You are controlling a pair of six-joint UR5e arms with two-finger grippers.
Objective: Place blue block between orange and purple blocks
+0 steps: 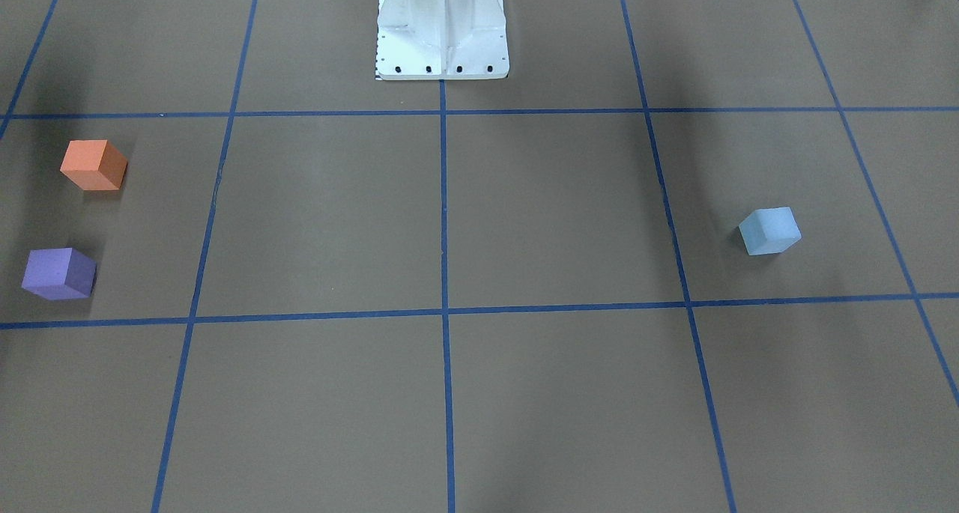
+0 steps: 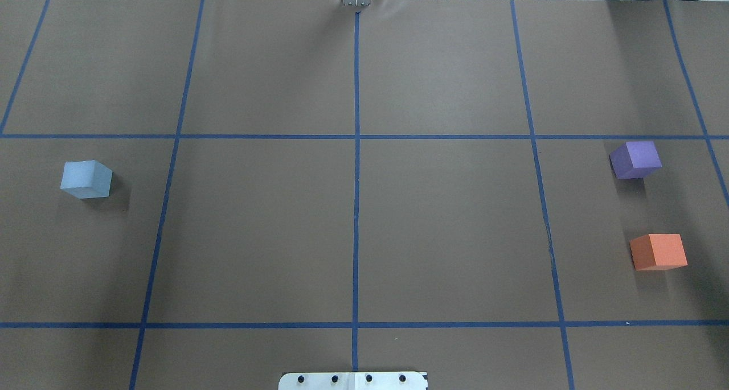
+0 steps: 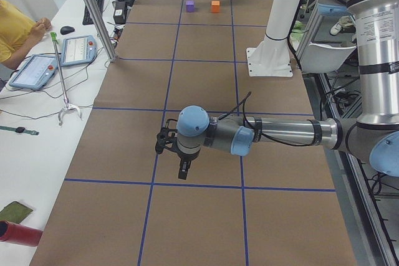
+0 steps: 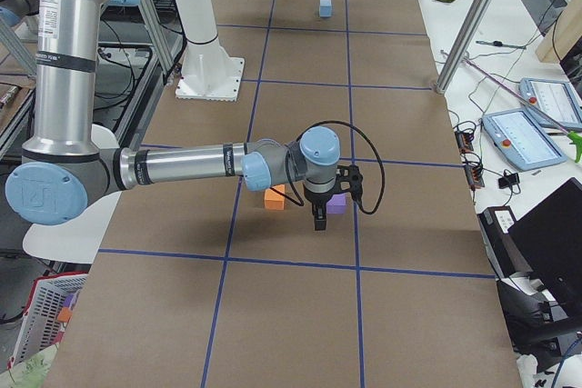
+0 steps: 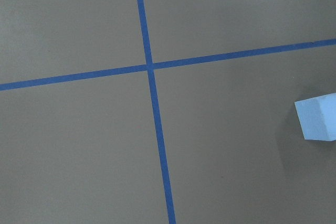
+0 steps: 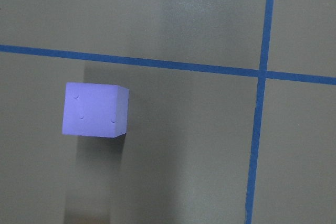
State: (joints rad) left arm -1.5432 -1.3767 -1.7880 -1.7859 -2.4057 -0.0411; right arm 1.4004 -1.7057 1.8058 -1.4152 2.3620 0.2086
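Blue block [image 2: 86,179] far off.
Tight gap, orange block [image 2: 659,251] to purple block [image 2: 635,159] (nudge risk); left gripper [image 3: 181,172], right gripper [image 4: 320,219]: can't tell width.

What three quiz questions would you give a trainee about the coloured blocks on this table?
1. True or false: the blue block already lies between the orange block and the purple block.
2. Which of the two lies nearer the robot's base? A. the orange block. B. the purple block.
3. Short answer: on which arm's side of the table does the blue block lie?

Key: 1. False: it sits alone at the far end from the other two. 2. A. 3. The left arm's side.
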